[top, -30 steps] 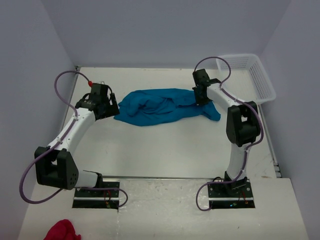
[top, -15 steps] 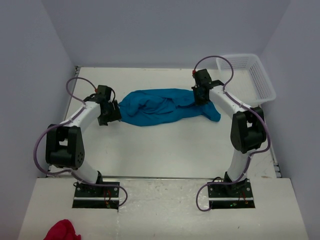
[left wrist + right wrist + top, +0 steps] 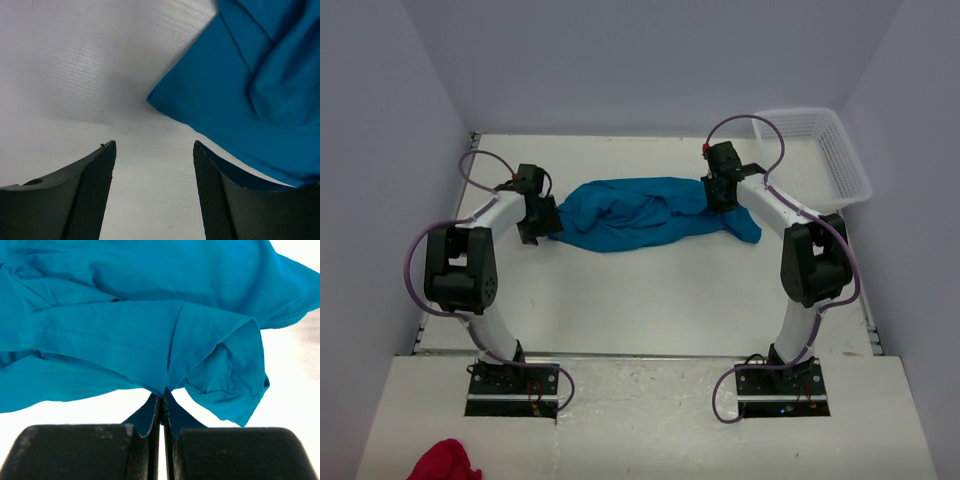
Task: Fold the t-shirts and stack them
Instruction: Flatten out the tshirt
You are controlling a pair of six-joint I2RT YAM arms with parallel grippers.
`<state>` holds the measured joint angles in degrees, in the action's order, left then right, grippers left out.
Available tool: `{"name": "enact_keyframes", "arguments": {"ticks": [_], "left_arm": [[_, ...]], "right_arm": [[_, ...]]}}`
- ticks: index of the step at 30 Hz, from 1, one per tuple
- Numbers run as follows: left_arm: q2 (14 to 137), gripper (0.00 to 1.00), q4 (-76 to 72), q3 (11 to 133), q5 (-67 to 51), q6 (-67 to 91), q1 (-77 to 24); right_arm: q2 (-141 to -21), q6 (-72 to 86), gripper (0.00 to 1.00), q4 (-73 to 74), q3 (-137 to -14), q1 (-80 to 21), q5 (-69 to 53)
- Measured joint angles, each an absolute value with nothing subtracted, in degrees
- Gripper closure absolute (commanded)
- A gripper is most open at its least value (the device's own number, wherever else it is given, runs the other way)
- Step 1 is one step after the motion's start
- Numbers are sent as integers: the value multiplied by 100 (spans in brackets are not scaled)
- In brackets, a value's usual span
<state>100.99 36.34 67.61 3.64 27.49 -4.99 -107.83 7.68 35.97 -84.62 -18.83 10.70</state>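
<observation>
A teal-blue t-shirt lies crumpled in a long bunch across the back middle of the white table. My left gripper sits at its left end, low over the table. In the left wrist view this gripper is open, with bare table between its fingers and the t-shirt's corner just ahead and to the right. My right gripper is at the shirt's right end. The right wrist view shows it shut on a pinched fold of the t-shirt, with cloth draping off both sides.
A white plastic basket stands at the back right corner of the table. A red cloth lies on the near ledge at the bottom left, beyond the arm bases. Grey walls close in the table on three sides.
The left arm has moved its elbow forward, away from its base, while its gripper stays at the shirt's left corner with its jaws somewhat narrower. The right gripper keeps its hold and has barely moved.
</observation>
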Motion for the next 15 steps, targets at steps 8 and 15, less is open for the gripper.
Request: {"name": "enact_keyframes", "arguments": {"ticks": [8, 15], "left_arm": [[10512, 37, 3489, 6945, 311, 2753, -499], [10742, 37, 3393, 7037, 220, 2792, -499]], "right_arm": [[-10783, 773, 100, 3548, -8407, -1883, 1046], [-10781, 773, 100, 3529, -8394, -1883, 1031]]}}
